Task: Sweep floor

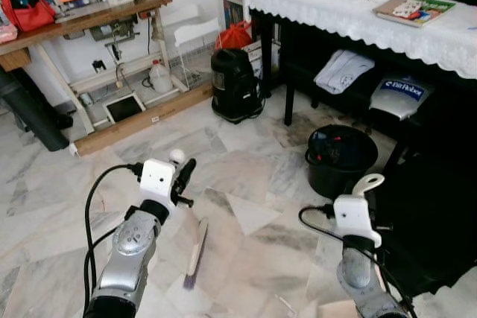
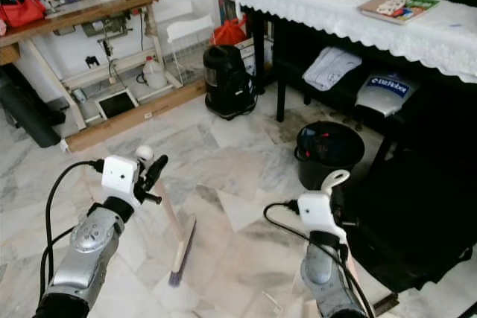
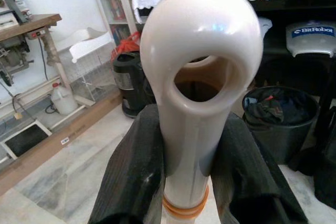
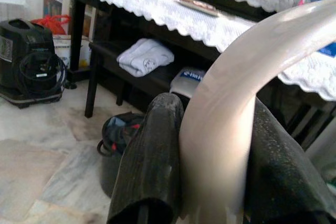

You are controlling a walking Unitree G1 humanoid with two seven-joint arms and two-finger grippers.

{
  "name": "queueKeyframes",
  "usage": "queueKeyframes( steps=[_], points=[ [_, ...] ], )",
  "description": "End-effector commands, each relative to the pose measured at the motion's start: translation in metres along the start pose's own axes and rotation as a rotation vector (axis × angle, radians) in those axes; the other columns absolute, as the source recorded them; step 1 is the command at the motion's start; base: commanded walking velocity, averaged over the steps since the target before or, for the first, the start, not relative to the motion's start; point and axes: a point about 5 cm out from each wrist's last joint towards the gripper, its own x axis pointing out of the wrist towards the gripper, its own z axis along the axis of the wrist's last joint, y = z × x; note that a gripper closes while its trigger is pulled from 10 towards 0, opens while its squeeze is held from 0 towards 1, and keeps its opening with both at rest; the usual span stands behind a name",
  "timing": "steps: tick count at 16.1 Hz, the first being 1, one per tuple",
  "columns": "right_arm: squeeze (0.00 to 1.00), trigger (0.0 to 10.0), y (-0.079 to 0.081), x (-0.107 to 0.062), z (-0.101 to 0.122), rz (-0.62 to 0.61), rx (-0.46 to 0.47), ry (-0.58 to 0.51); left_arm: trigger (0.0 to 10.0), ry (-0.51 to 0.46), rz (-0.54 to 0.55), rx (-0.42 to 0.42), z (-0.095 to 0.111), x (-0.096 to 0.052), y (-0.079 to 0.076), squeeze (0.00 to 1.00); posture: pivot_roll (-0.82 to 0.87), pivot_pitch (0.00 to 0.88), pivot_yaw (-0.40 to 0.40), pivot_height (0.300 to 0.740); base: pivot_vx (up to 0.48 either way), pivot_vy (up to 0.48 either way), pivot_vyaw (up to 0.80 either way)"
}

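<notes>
On the marble floor point(image 1: 253, 161), near its middle, the broom point(image 1: 195, 247) is gripped at its handle by the left gripper point(image 1: 181, 179); a second pale handle point(image 1: 367, 183) is clamped by the right gripper point(image 4: 210, 156). No swept pile is seen; sweeping is judged barely begun.

bin point(image 1: 341, 159) on floor point(image 1: 246, 161), landmark | vacuum cleaner point(image 1: 234, 84) left of bin, farther back | cloth-covered table point(image 1: 358, 16) behind and above bin, book point(image 1: 414, 9) on it | workbench point(image 1: 82, 16) far left of bin, jug point(image 1: 159, 77) under it | broom head point(image 1: 195, 247) on floor, nearer and left of bin
</notes>
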Motion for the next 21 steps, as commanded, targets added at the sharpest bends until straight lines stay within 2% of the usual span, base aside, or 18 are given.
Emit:
queueKeyframes(
  steps=[1,7,13,18,21],
  points=[
    [0.0,10.0,0.005,-0.001,0.002,0.025,-0.013,-0.016,10.0,-0.053,0.007,0.018,0.013,0.002,0.006,0.0,-0.04,0.041,0.125,0.74,0.0,0.0,0.0],
    [0.0,10.0,0.007,-0.003,0.004,0.038,-0.073,-0.072,10.0,-0.055,0.003,0.018,0.014,0.0,0.007,0.0,-0.04,0.043,0.128,0.74,0.0,0.0,0.0],
    [0.0,10.0,0.011,-0.002,0.014,0.041,-0.139,-0.175,10.0,-0.062,-0.011,0.016,0.016,0.0,0.005,0.0,-0.04,0.047,0.135,0.74,0.0,0.0,0.0],
    [0.0,10.0,0.013,-0.001,0.017,0.035,-0.1,-0.171,10.0,-0.063,-0.02,0.016,0.016,0.0,0.005,0.0,-0.04,0.05,0.136,0.74,0.0,0.0,0.0],
    [0.0,10.0,0.012,0.002,0.016,0.01,0.042,-0.083,10.0,-0.063,-0.025,0.016,0.017,0.0,0.004,0.0,-0.04,0.051,0.137,0.74,0.0,0.0,0.0]
  ],
)
